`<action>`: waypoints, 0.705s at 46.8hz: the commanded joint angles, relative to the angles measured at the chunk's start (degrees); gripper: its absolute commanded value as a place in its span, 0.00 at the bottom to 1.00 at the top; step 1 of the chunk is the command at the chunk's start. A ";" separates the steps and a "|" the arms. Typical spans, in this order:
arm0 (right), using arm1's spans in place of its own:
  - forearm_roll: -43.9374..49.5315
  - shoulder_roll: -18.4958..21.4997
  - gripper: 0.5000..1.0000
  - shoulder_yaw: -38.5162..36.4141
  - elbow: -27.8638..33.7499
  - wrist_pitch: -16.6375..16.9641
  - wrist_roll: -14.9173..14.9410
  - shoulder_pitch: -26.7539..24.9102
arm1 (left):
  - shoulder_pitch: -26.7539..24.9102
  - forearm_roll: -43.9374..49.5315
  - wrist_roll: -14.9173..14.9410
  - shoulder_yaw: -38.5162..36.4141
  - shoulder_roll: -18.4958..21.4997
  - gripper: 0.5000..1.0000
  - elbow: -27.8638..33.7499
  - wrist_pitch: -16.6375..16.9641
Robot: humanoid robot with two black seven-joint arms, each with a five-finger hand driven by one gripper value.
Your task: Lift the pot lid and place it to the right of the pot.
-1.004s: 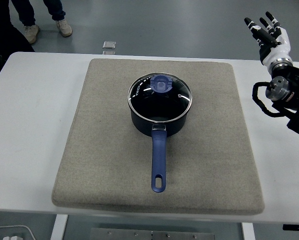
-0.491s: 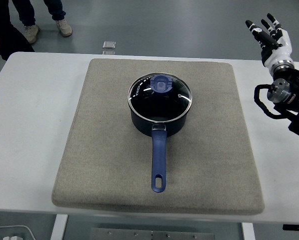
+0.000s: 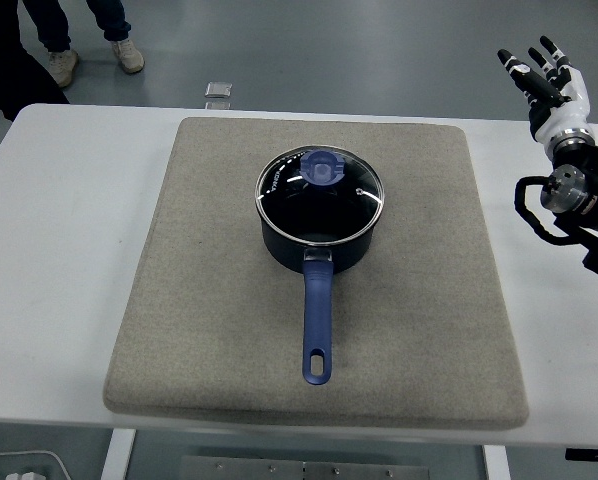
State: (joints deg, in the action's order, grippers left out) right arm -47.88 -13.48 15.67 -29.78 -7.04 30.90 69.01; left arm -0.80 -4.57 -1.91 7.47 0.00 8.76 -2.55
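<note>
Lid (image 3: 321,184) on pot; robot hand (image 3: 545,78) well apart.

Dark blue pot (image 3: 317,240), handle toward viewer, glass lid (image 3: 320,189) seated on top

One head camera, high on the robot's side, looks forward and down over the whole white bench (image 3: 69,250), floor beyond.
</note>
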 commanded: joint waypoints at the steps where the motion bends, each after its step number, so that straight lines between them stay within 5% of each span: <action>1: 0.94 -0.23 0.85 0.06 0.07 -0.16 -0.05 0.07 | 0.01 0.00 -0.02 0.00 0.00 1.00 0.03 0.00; 20: 5.42 -1.81 0.85 0.15 -0.02 -0.34 -0.22 1.21 | 0.01 0.00 0.06 0.00 0.00 1.00 0.03 0.00; 33: 19.47 -5.68 0.85 0.41 0.07 0.27 -0.05 3.41 | 0.01 0.00 -0.02 0.00 0.00 1.00 -0.06 0.00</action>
State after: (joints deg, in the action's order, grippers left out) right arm -32.51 -18.23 16.17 -29.71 -7.10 30.78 72.29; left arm -0.79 -4.57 -1.91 7.47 0.00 8.74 -2.55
